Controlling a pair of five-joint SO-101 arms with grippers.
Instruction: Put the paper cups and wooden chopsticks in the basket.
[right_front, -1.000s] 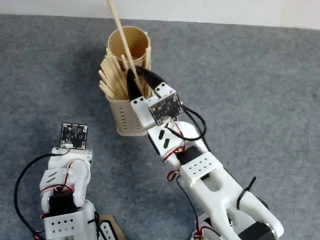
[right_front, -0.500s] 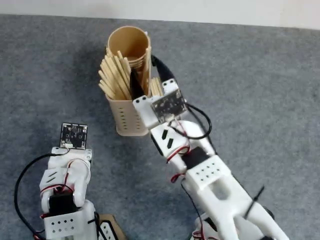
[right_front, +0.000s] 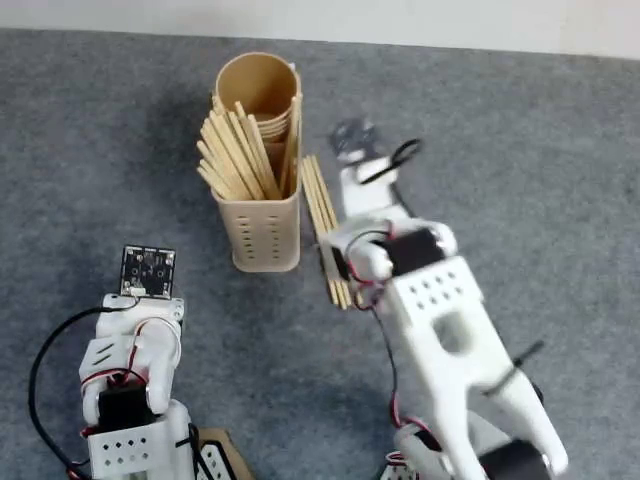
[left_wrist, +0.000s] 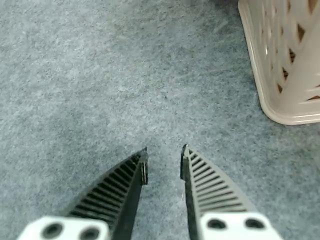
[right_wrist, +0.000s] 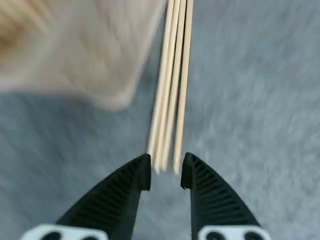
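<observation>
Several loose wooden chopsticks (right_front: 325, 225) lie in a tight bundle on the grey table (right_front: 520, 150), just right of the basket (right_front: 262, 235) and running near to far alongside its wall. The basket stands upright and already holds a sheaf of chopsticks (right_front: 235, 155) and a stack of paper cups (right_front: 258, 85) at its far end. The step in hand looks like picking up this last bundle.

The right gripper (right_wrist: 165, 170) points along the chopsticks (right_wrist: 170, 90). Its jaws are a narrow gap apart and grip nothing, and the stick ends sit right at the gap between the tips. The next move probably calls for easing forward, closing on the whole bundle, then lifting and tipping it upright over the basket (right_wrist: 75, 50). A stick could slip out if the grip is off-centre.

The right arm (right_front: 430, 300) arches from the near edge over the sticks. The left gripper (left_wrist: 164, 162) hangs above bare table near-left of the basket (left_wrist: 285, 60), its jaws slightly parted and empty.
</observation>
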